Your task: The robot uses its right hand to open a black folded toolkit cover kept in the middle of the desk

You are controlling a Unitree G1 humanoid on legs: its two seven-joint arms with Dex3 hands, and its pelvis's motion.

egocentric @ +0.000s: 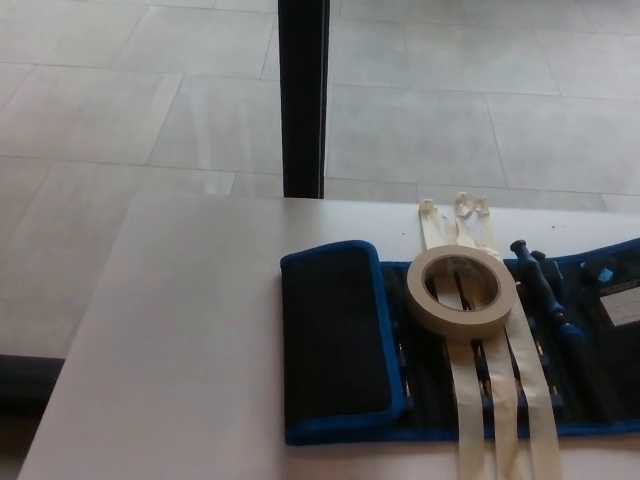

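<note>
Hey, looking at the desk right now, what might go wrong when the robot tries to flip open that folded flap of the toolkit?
1. The tape roll rests on the toolkit cover just right of the folded flap; tugging the cover may shift it.
2. Tape strips run across the kit and likely pin it, so pulling could tear them.
3. The kit's far edge lies close to the desk edge, so a drag could pull it off.

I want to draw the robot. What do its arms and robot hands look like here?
No arm or robot hand shows in this picture, so it gives nothing to copy. You see the desk, the black toolkit cover with blue edging, a roll of tape and pale strips.
</note>
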